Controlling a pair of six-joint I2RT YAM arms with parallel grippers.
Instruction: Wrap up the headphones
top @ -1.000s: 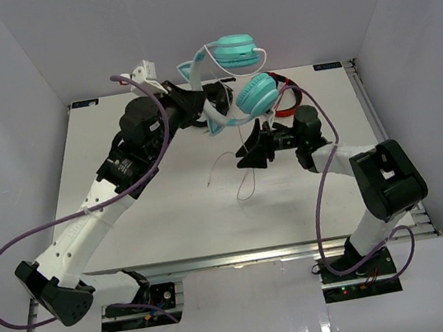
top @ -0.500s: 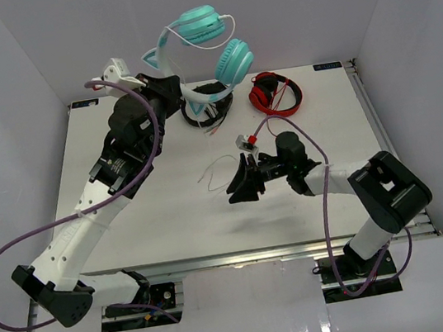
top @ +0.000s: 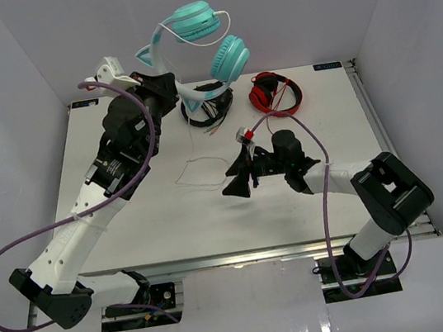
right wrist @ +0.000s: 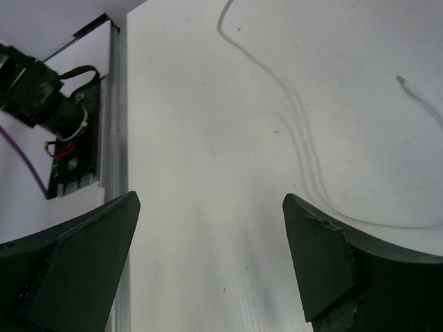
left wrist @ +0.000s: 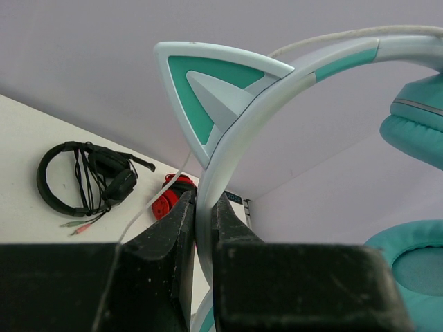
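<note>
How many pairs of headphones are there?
3: teal headphones raised in the left gripper, black headphones at the far edge of the table, red headphones just right of them.

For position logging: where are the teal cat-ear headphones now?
Top view: the teal cat-ear headphones hang from the left tool, above the black headphones at the table's far edge.

The headphones [top: 204,39] are up in the air over the far edge of the tabletop [top: 341,127], a little left of its middle. Their headband is between the fingers of the left gripper [top: 167,91]. Under them, on the tabletop near the far edge, lies a second headset [top: 207,111]. A third headset [top: 276,93] lies to the right of it. The cable [top: 192,166] goes down from the headphones and makes a loop on the middle of the tabletop. The right gripper [top: 236,182] is just to the right of this loop.
</note>
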